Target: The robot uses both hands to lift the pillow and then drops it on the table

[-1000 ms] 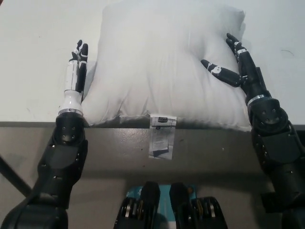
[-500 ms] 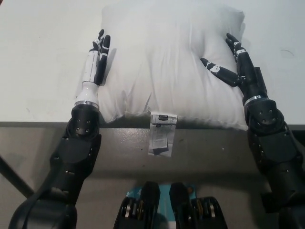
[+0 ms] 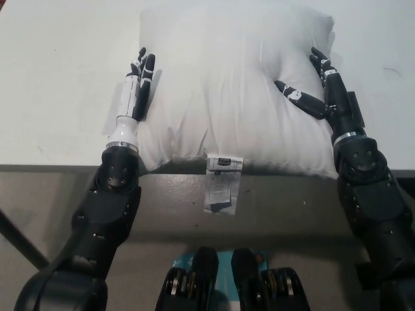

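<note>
A plump white pillow [image 3: 227, 78] lies on the white table [image 3: 52, 97], its near edge at the table's front edge. My white left hand [image 3: 136, 91] lies flat against the pillow's left side, fingers stretched and pointing away from me, denting that side inward. My black right hand [image 3: 321, 87] presses on the pillow's right side, its fingers straight along the edge and its thumb spread onto the top. Both hands are open, with the pillow squeezed between them. I cannot tell whether the pillow's underside has left the table.
A white care label [image 3: 220, 184] hangs from the pillow's near seam over the table's front edge [image 3: 58, 168]. Bare tabletop lies left of my left hand and right of my right hand. Grey floor shows below the edge.
My left hand has moved right and forward, from beside the pillow to pressing into its left side, which is pushed inward. My right hand has barely moved.
</note>
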